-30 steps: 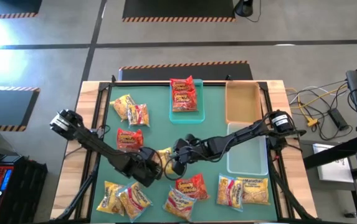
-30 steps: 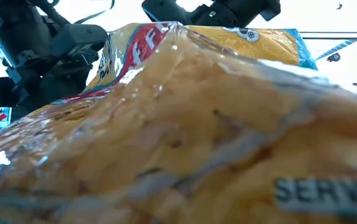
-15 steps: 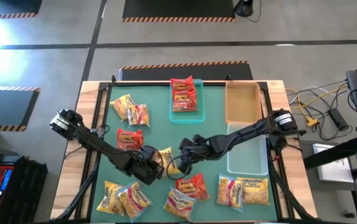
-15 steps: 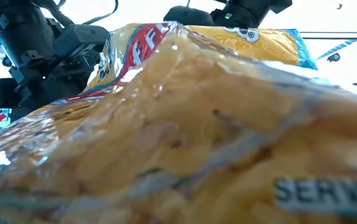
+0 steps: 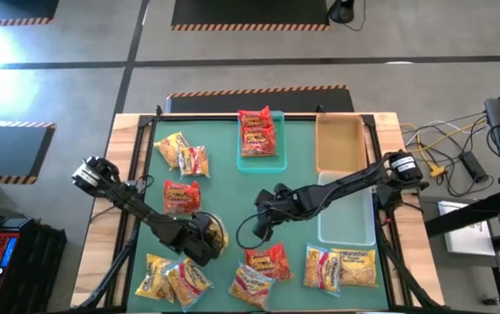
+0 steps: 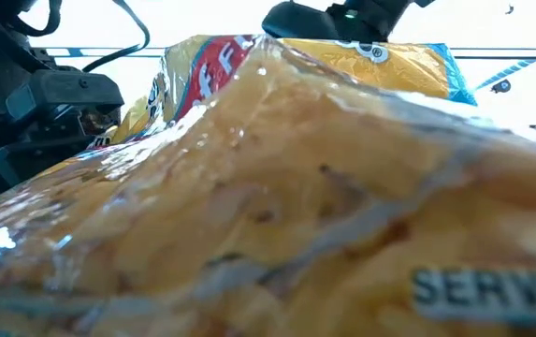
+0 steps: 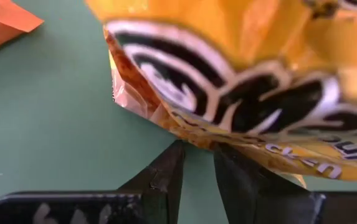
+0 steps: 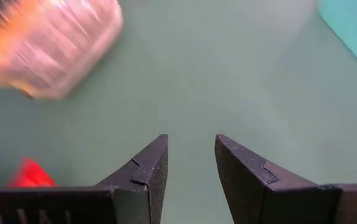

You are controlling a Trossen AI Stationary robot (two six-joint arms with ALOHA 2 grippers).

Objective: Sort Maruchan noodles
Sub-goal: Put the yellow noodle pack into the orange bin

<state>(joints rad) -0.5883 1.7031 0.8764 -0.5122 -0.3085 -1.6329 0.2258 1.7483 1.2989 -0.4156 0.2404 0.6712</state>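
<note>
A yellow Maruchan packet with black-and-white print [image 7: 240, 93] lies near the middle of the green mat [image 5: 210, 228]. My left gripper [image 7: 197, 149] is shut on it, shown in the high view [image 5: 202, 244]. My right gripper [image 5: 263, 227] hovers open over bare mat just right of it, with nothing between its fingers [image 8: 190, 140]. Two red packets [image 5: 258, 131] lie in the teal tray [image 5: 241, 162]. Other packets lie on the mat at the left [image 5: 184, 153], [image 5: 180, 196] and along the near edge [image 5: 175, 277], [image 5: 263, 262], [image 5: 341, 266]. My left gripper pinches the yellow packet's near edge [image 7: 198, 142] between its two fingertips, which stand close together. The fingers come steeply from above, slanting in from the table's left. Whether the packet is clear of the mat I cannot tell.
A tan tray [image 5: 339, 144] and a clear tray [image 5: 347, 222] stand along the right side. In the low view one packet [image 6: 296, 206] lies right before the camera and hides most of the table. Bare mat lies in the middle, between the teal tray and the grippers.
The yellow packet, which lay between the two grippers, has slid with my left gripper toward the table's near left. My right gripper has drawn back a little toward the right edge, still open.
</note>
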